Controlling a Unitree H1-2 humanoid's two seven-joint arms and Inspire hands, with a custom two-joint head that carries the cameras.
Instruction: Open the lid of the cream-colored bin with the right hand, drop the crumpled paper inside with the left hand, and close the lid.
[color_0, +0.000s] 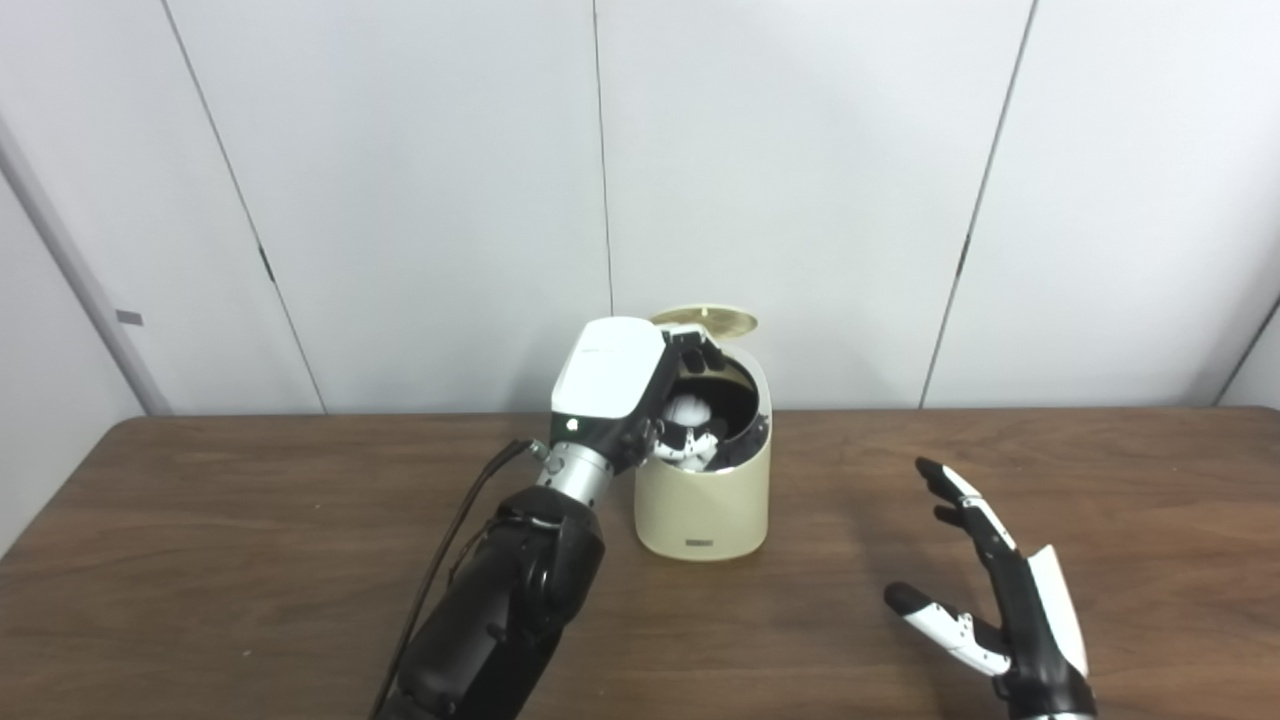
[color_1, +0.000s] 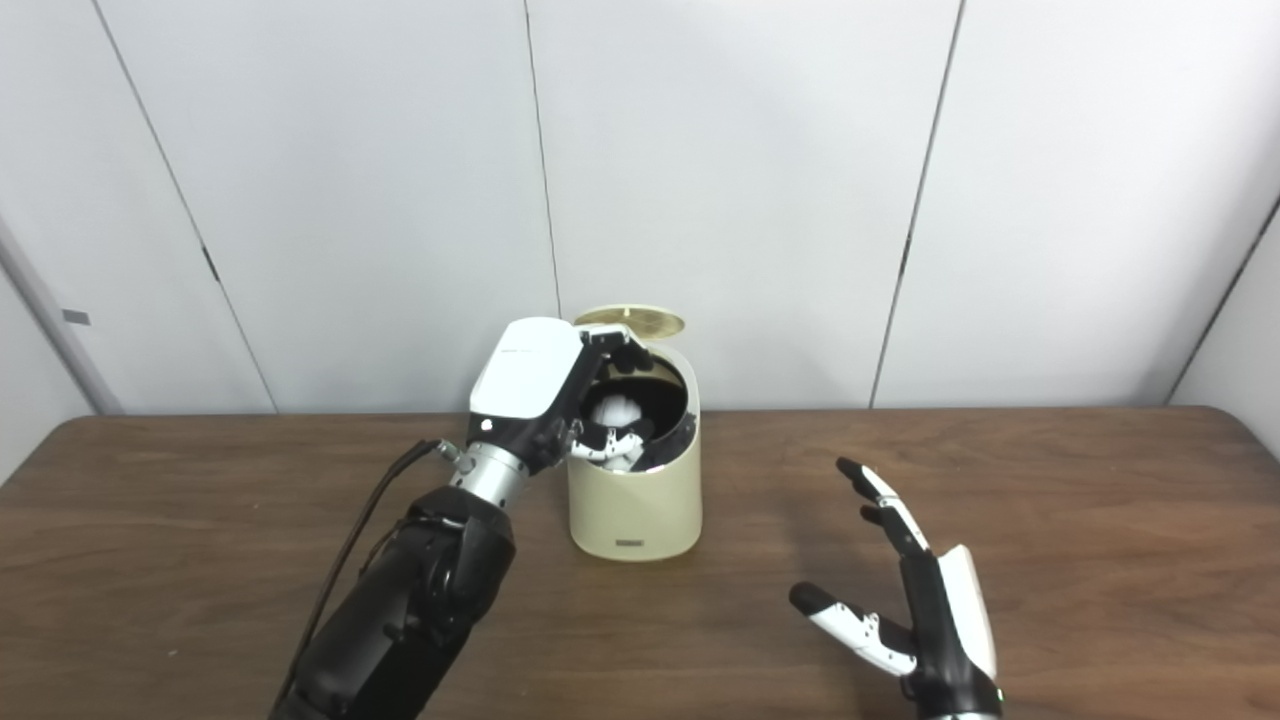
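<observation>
The cream-colored bin (color_0: 702, 500) stands at the middle of the table with its round lid (color_0: 712, 321) tipped up and open at the back. My left hand (color_0: 640, 385) is at the bin's mouth, fingers curled over the dark opening. The white crumpled paper (color_0: 688, 410) sits between its fingers and thumb, just inside the opening; it also shows in the right eye view (color_1: 615, 410). My right hand (color_0: 985, 590) is open and empty, low over the table to the right of the bin, well apart from it.
The brown wooden table (color_0: 250, 520) ends at a white panelled wall (color_0: 400, 200) just behind the bin. A black cable (color_0: 450, 560) runs along my left forearm.
</observation>
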